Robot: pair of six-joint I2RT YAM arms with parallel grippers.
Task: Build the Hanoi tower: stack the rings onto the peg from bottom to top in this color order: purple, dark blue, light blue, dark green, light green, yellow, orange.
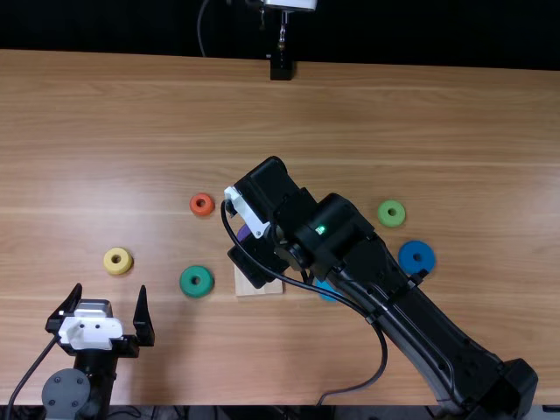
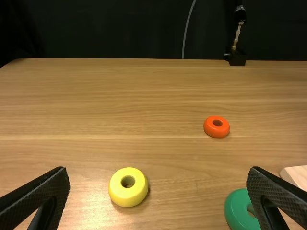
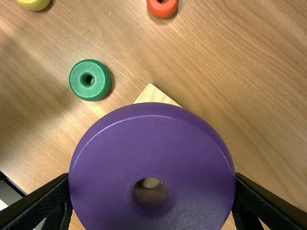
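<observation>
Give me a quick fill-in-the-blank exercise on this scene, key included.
The right gripper holds the ____ ring.
The left gripper's fingers are ____.
In the top view, the dark green ring lies between the base and the ____ ring.
The ring nearest the dark blue ring is ____.

Missing: purple; open; yellow; light green

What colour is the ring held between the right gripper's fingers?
The ring is purple, seen best in the right wrist view.
</observation>
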